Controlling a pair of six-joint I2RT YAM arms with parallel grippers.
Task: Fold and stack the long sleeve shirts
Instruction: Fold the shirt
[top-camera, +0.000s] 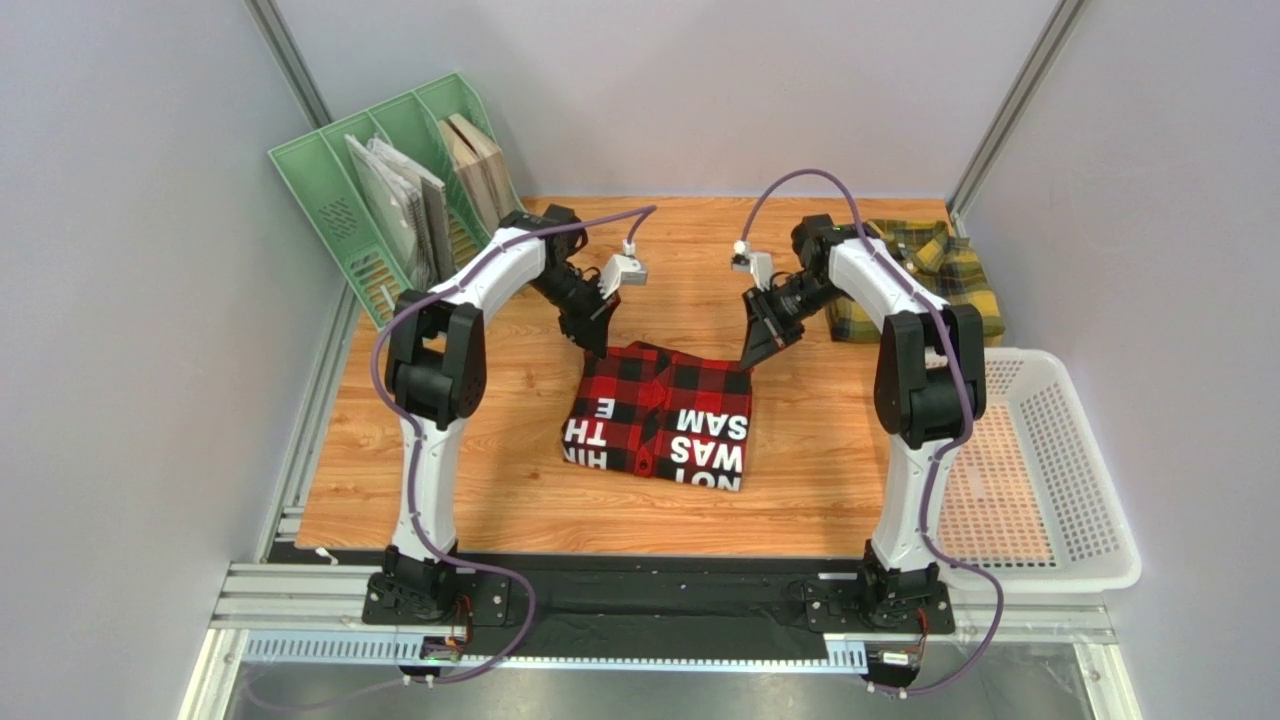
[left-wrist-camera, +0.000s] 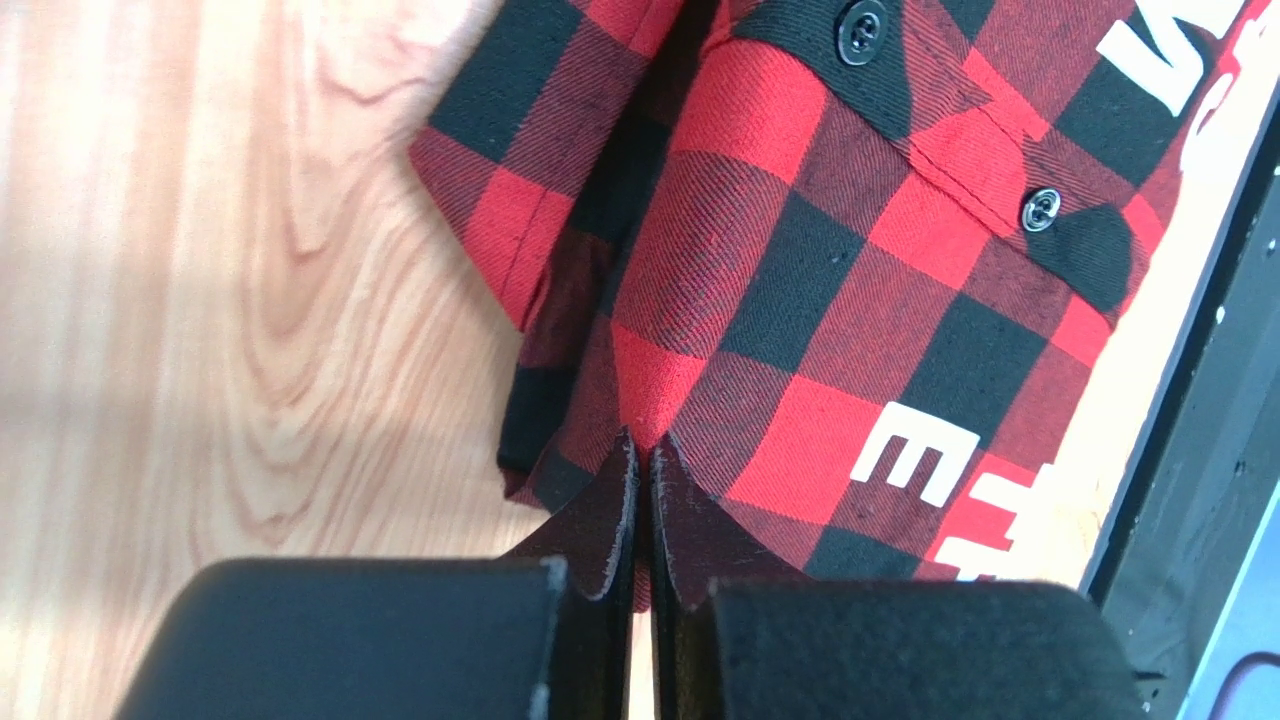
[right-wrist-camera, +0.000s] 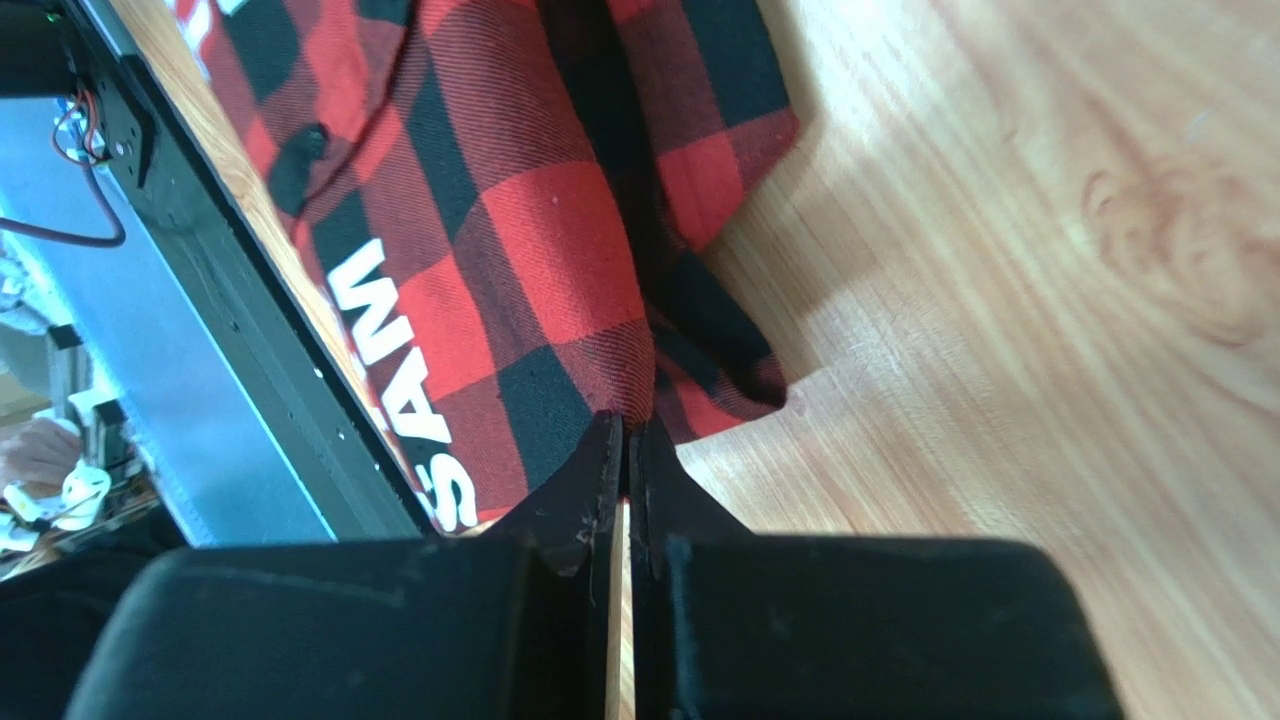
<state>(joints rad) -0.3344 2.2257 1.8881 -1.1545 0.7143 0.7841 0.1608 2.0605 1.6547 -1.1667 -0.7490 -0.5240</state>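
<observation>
Red-and-black shirt (top-camera: 661, 416) lies folded mid-surface (top-camera: 451, 450), and we see the left end effector (left-wrist-camera: 643, 450) and right end effector (right-wrist-camera: 624, 428) each pinched tight on a far corner.

Top cam looks down over the whole counter (top-camera: 451, 450) from the near side; wrist cams sit way closer; all share the red-and-black shirt (top-camera: 661, 413).
</observation>
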